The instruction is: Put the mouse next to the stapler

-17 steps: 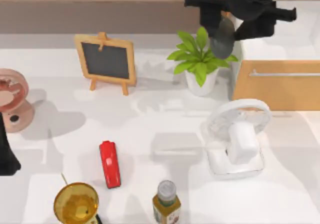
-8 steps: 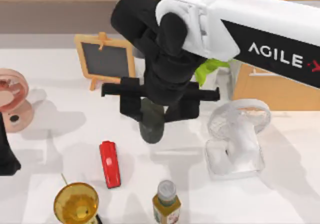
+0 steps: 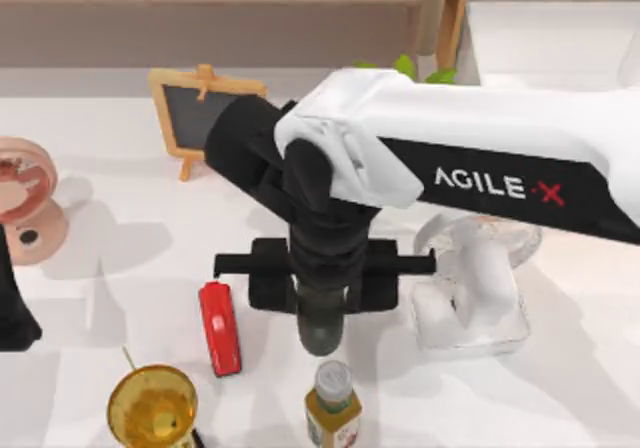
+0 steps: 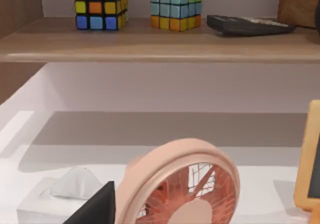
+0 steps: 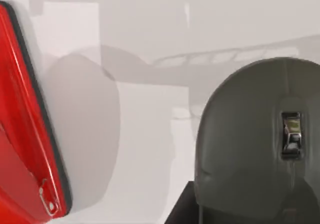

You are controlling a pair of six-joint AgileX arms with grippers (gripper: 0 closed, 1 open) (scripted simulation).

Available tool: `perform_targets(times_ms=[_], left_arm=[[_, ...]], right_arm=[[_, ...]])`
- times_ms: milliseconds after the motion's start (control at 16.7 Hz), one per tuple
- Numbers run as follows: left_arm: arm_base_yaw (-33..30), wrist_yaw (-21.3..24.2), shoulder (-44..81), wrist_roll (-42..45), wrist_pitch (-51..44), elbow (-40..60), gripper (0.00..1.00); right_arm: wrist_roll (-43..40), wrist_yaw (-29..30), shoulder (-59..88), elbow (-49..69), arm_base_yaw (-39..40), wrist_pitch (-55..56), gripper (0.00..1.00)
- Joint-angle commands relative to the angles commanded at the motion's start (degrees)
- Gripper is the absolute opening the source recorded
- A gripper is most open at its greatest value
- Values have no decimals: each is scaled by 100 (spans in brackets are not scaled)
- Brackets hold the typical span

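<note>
My right gripper point(image 3: 321, 303) has its fingers clamped on the mouse point(image 3: 321, 323), which hangs nose-down over the table point(image 3: 560, 368) at three o'clock of the stapler point(image 3: 219, 327), near it but apart (the right wrist view has the red body point(image 5: 25, 134) beside the grey shell point(image 5: 255, 134)). At six o'clock of the mouse stands a bottle point(image 3: 332, 400). My left arm point(image 3: 12, 308) sits parked at the table's left edge, and I cannot tell how its fingers stand.

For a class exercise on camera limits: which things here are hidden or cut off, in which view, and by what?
- Mouse: top view, upper part under the right arm.
- Small easel blackboard: top view, right half behind that arm.
- Stapler: right wrist view, cut by the frame edge.
- Pink fan: left wrist view, base cut off.
</note>
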Motion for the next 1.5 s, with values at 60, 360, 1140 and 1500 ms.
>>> perform_targets(times_ms=[60, 360, 1140, 1500], left_arm=[[0, 0, 0, 0, 0, 0, 100], [0, 0, 0, 0, 0, 0, 100], [0, 0, 0, 0, 0, 0, 100], [0, 0, 0, 0, 0, 0, 100]], right_arm=[[14, 50, 18, -42, -29, 25, 0], [20, 79, 26, -63, -48, 39, 0], [331, -108, 55, -14, 37, 118, 0], [258, -214, 26, -52, 19, 159, 0]])
